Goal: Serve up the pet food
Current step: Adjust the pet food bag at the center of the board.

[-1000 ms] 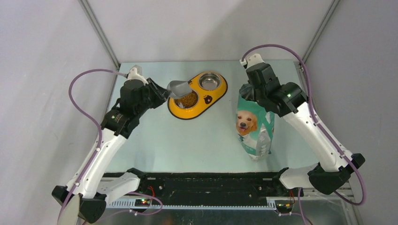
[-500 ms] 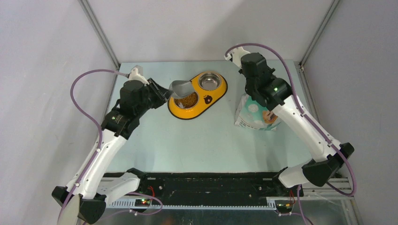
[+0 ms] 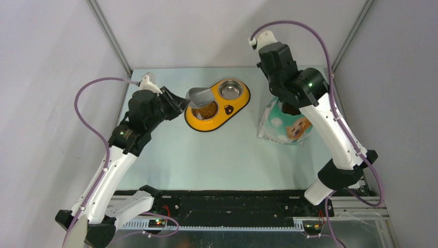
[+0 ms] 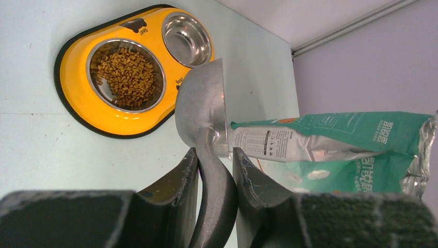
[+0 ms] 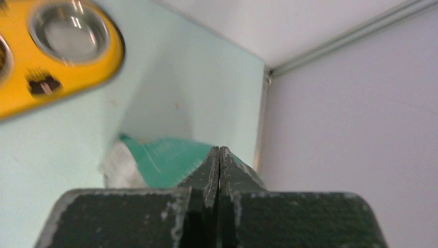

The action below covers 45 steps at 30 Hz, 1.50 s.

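Gripping the scoop [image 4: 201,111] by its handle, the left gripper [image 4: 212,155] is holding it lengthwise toward the feeder [image 4: 77,103], at its rim. Kibble [image 4: 125,76] is lying in the feeder's bowl nearer that arm, a round heap showing no long axis. The right gripper [image 5: 219,155] is hanging clenched and empty above the bag [image 3: 281,123], right of the feeder.

The whole table [image 3: 170,155] is taken in from high above its near edge. Both wrist views are shot close and low, aimed toward the far wall; yellow feeder [image 3: 238,105] and bag [image 3: 284,126] are shared by all three.
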{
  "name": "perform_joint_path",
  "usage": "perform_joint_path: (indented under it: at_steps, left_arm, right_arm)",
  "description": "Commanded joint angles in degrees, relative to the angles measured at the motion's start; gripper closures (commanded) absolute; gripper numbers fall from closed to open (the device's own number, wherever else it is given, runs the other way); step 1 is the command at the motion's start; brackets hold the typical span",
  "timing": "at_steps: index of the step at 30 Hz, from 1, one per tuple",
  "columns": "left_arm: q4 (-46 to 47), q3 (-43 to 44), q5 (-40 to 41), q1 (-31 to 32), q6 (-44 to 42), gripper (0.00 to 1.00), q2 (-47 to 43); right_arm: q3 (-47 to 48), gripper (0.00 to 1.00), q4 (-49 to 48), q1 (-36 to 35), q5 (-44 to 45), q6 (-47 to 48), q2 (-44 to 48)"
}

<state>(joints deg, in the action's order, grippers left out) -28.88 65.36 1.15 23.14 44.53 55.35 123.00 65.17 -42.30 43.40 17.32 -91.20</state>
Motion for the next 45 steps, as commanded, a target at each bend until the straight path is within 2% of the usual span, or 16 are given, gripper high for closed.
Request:
perform_joint_path:
  at_steps: [1,5,10,11,12,13,15,16,18,19,24,27,32,40,43,45]
  left_arm:
    - [2.08,0.75,-0.31,0.05,-0.32,1.00,-2.42]
    - [1.89,0.52,-0.38,0.08,-0.32,1.00,-2.57]
    - [2.06,0.04,-1.58,0.08,-0.40,1.00,-2.17]
    - [2.16,-0.01,-2.11,0.05,-0.41,1.00,-1.87]
    - [2.47,-0.04,-3.08,0.06,-0.41,1.00,-1.72]
    - [2.54,-0.08,-3.43,0.07,-0.46,1.00,-1.49]
    - [2.53,-0.13,-4.19,0.08,-0.82,1.00,-1.28]
    - [2.45,-0.18,-4.13,0.12,-0.95,1.00,-1.29]
    - [2.67,-0.42,-3.90,0.12,-1.10,1.00,-1.35]
    - [2.97,-0.48,-4.06,0.06,-1.11,1.00,-1.37]
    - [4.25,-0.78,-6.31,0.09,-1.25,1.00,-1.34]
    - [5.15,-1.56,-7.23,0.09,-1.22,1.00,-1.62]
    - [7.29,-2.86,-8.99,0.02,-1.41,1.00,-2.43]
    - [9.00,-4.59,-10.70,0.03,-1.89,1.00,-3.17]
    - [8.56,-4.67,-10.12,0.05,-2.38,1.00,-3.31]
    - [8.50,-4.70,-9.26,0.08,-2.75,1.00,-3.40]
  right_arm:
    - [11.82,1.00,-5.61,-0.42,3.13,-8.67,-2.66]
    - [11.63,1.00,-3.02,1.01,1.45,-9.36,-2.63]
    - [3.14,0.97,-2.20,6.55,-6.36,-8.72,2.56]
    - [2.80,0.92,-1.66,7.38,-10.47,-8.23,3.98]
    - [2.74,0.74,-0.98,8.98,-13.31,-5.78,4.70]
    - [2.13,0.65,1.24,9.60,-18.98,-3.51,6.09]
    - [-0.98,0.39,1.36,11.22,-23.51,2.65,9.38]
    - [-2.18,0.16,0.84,11.86,-24.18,4.74,12.03]
    - [-5.29,0.03,-0.11,12.74,-27.70,7.73,15.60]
    - [-6.89,0.02,-0.52,13.22,-30.44,9.33,16.57]
    - [-9.68,0.01,1.26,16.34,-33.27,14.51,18.83]
    - [-8.27,0.01,3.69,22.47,-36.76,17.66,16.93]
    - [-3.95,0.01,8.27,27.34,-46.40,23.76,11.62]
    - [5.47,0.06,12.51,29.61,-50.16,28.43,-1.14]
    - [8.68,0.29,15.17,29.66,-52.29,29.40,-4.87]
    - [9.67,0.59,16.85,29.73,-53.37,29.89,-5.91]
